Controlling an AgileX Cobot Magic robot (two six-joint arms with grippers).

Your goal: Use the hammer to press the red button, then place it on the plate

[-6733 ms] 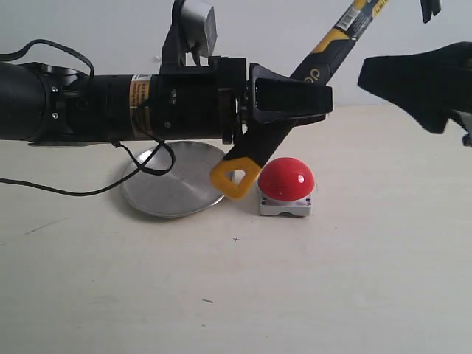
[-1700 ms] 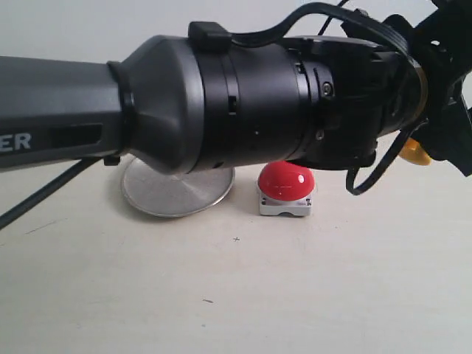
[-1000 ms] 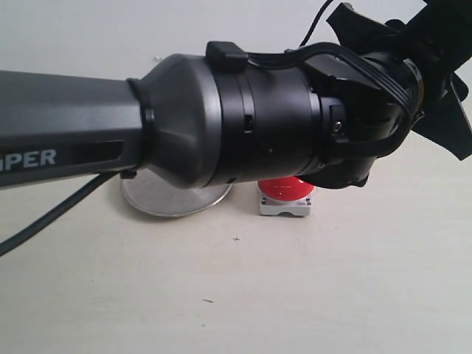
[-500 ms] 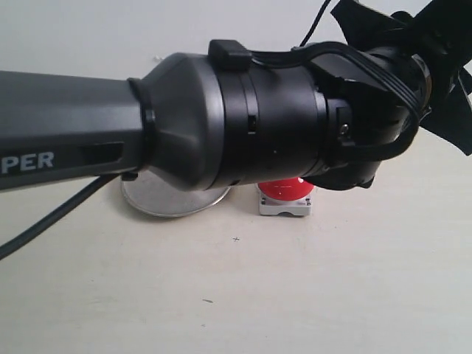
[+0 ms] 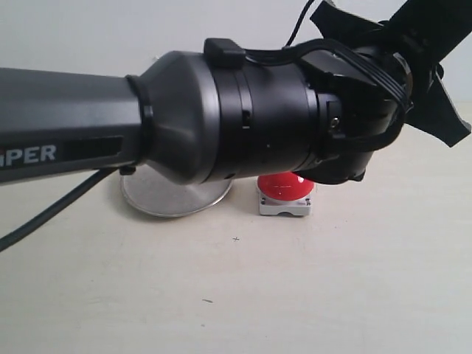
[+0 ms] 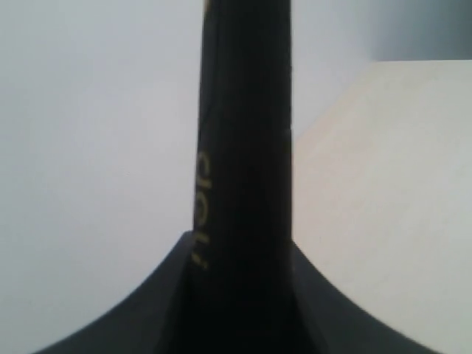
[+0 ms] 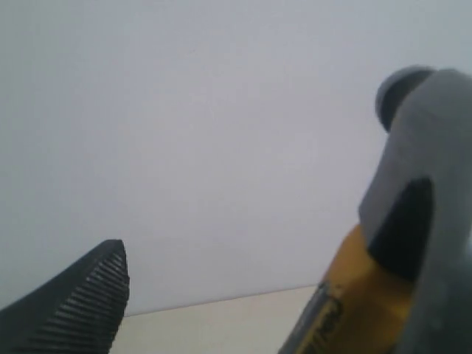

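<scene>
1. The hammer [image 6: 243, 147] is up off the table [image 5: 295, 295]. Its black handle is clamped between the fingers of the left tool [image 6: 243, 302]. In the exterior view the left arm [image 5: 184, 118] hides it.
2. The right tool [image 7: 236, 287] stands wide and holds nothing, with the hammer's head close by.
3. It is likely stiff and head-heavy, so a hold on the rubbery black handle suits it. A loose hold could let the head swing down.
4. It has a dull grey steel head, a yellow neck and pale yellow lettering on the black handle.
5. The red button [image 5: 284, 184] sits on the table just beside the plate [image 5: 169, 203], below the arm.
</scene>
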